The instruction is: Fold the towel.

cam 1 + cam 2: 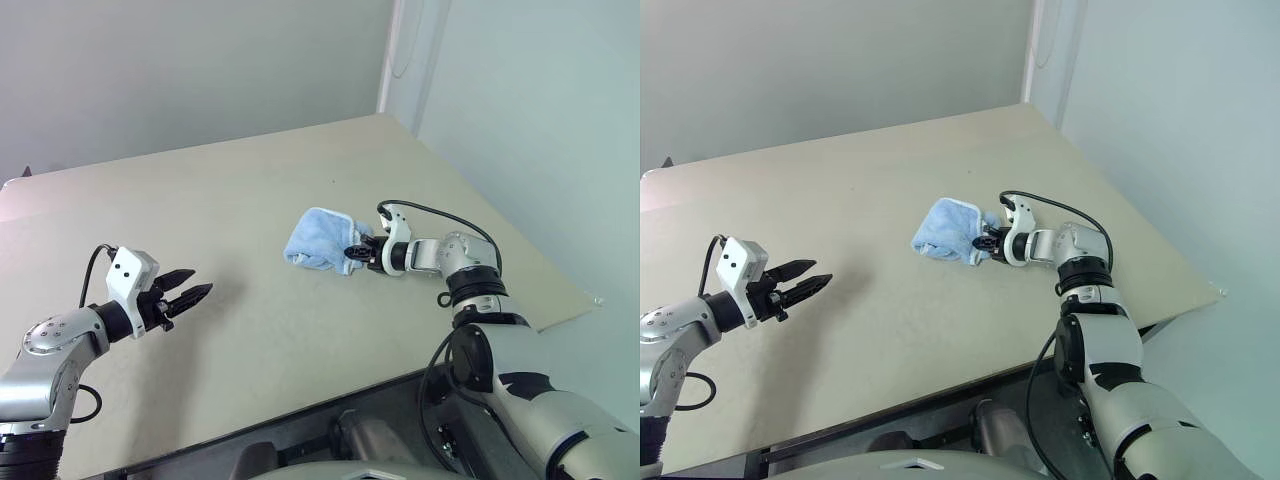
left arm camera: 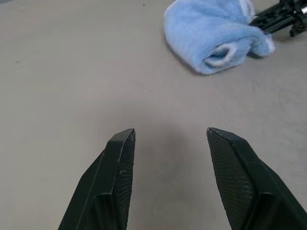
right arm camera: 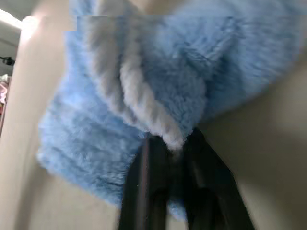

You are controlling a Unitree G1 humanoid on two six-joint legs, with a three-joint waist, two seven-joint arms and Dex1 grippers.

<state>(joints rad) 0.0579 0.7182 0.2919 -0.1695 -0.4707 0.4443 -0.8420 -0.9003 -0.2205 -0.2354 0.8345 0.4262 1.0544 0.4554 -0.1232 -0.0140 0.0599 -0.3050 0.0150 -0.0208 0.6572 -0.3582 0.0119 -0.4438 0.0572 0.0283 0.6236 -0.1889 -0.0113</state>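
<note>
One towel [image 1: 318, 240], bunched; two grippers, apparently.

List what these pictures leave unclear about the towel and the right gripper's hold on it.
- How the towel is layered: bunched in the eye views, so its folds hide one another.
- The towel's underside: hidden against the table.
- Whether the right gripper truly pinches the white edging: in the right wrist view the cloth covers the tips, and the picture is blurred.
- The towel's outline: cut off by the right wrist view's edges.
</note>
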